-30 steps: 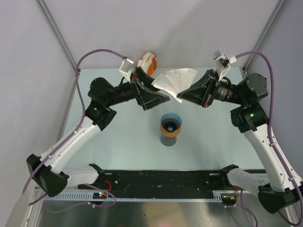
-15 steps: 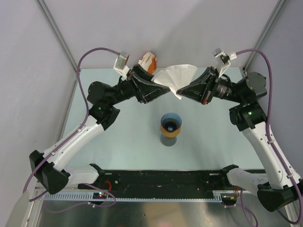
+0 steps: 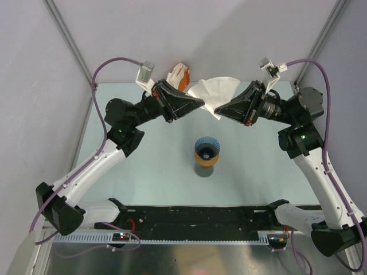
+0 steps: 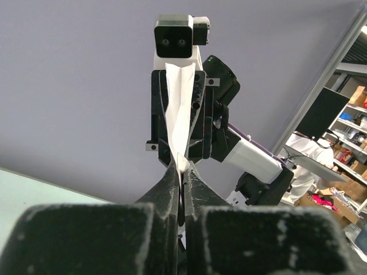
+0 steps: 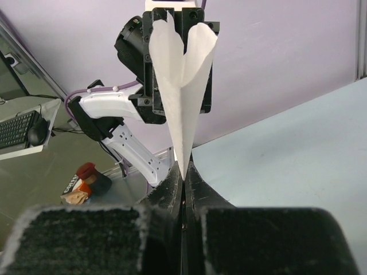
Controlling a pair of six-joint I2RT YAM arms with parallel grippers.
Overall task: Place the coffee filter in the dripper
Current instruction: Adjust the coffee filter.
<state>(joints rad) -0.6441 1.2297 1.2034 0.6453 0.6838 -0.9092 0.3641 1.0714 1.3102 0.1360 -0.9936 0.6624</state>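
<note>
A white paper coffee filter (image 3: 214, 94) hangs in the air at the back of the table, pinched from both sides. My left gripper (image 3: 202, 104) is shut on its left edge, and my right gripper (image 3: 219, 112) is shut on its lower right tip. In the left wrist view the filter (image 4: 179, 109) runs edge-on up from the closed fingers (image 4: 172, 177). From the right wrist its open fan (image 5: 180, 74) rises from the closed fingertips (image 5: 182, 175). The blue ribbed dripper (image 3: 207, 146) sits on an orange ring atop a dark cup, in front of both grippers.
An orange and white packet (image 3: 179, 75) lies at the back edge behind the left gripper. A black rail (image 3: 195, 217) crosses the near edge between the arm bases. Grey walls close in the left, back and right.
My left gripper rose slightly, turned and shut on the filter's left edge. The right gripper kept its hold, shifting slightly.
</note>
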